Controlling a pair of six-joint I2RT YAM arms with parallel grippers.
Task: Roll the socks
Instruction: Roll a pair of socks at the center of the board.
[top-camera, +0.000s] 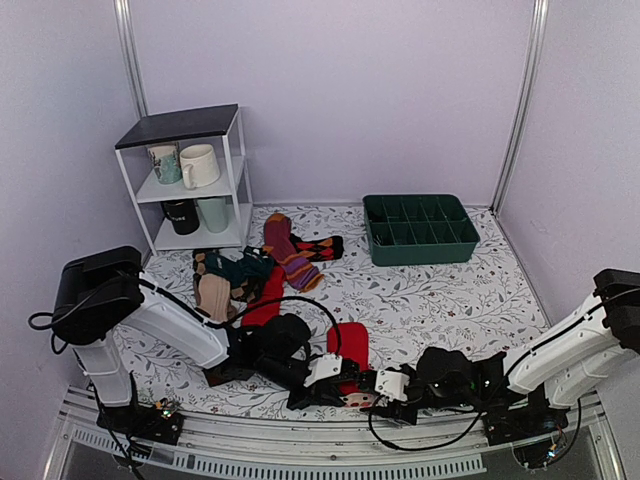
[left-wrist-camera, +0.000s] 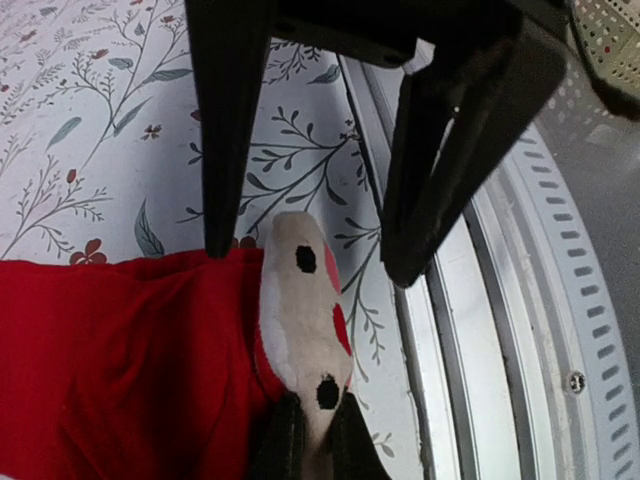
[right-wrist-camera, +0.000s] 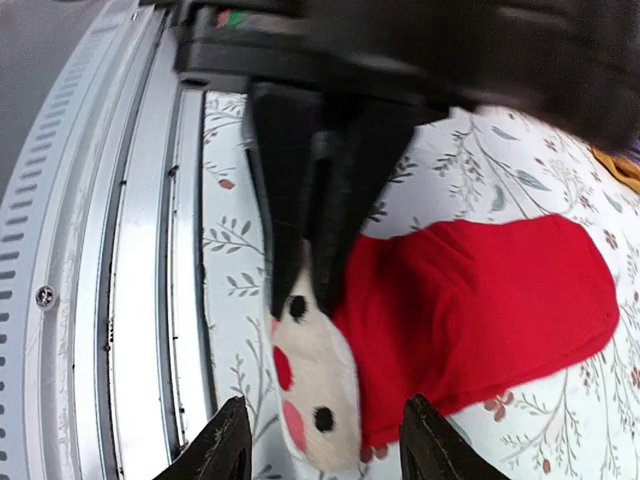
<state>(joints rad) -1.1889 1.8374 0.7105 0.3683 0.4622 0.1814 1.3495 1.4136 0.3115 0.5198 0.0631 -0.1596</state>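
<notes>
- Red knit socks (top-camera: 350, 352) at six o'clock look soft, floppy; grab the cream cuff (left-wrist-camera: 300, 300).
- Left gripper (left-wrist-camera: 300, 262) pinching the cuff.
- Right gripper (right-wrist-camera: 305, 290) half open at that cuff.

A white wire shelf unit with a black top (top-camera: 185, 125) stands at the back left of the floral-print table cover (top-camera: 440, 300), holding four mugs; a dark green compartmented plastic tray (top-camera: 420, 228) sits back right; a maroon sock with purple-orange stripes (top-camera: 287, 250) lies between them
</notes>
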